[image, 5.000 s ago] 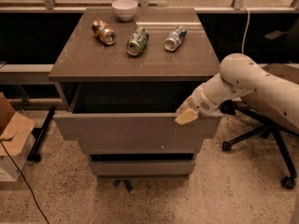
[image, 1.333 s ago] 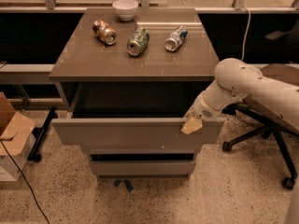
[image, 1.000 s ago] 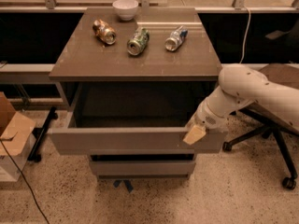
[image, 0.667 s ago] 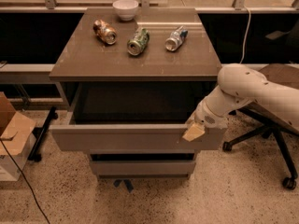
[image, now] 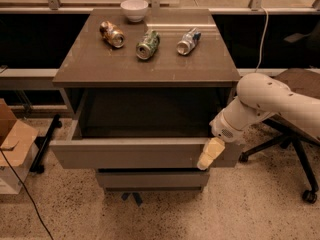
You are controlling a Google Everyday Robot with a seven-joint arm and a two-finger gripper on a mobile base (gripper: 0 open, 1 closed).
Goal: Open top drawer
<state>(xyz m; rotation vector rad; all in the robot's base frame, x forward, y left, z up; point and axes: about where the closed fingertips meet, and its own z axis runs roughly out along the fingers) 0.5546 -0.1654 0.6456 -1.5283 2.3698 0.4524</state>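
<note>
Now top drawer [image: 130, 154] further out than before (dark inside); claw [image: 210, 154] at front's right end, grip unclear.

My gripper [image: 210, 154] is down at the right end of the top drawer [image: 130, 153], against its front panel. The drawer stands pulled out, dark inside. On the cabinet top [image: 150, 66], three cans [image: 148, 44] lie flat, with a bowl [image: 134, 9] behind them.

A fat, smooth, white arm [image: 265, 101]. Its cream end effector [image: 210, 154] is at the top drawer [image: 130, 153] front.
</note>
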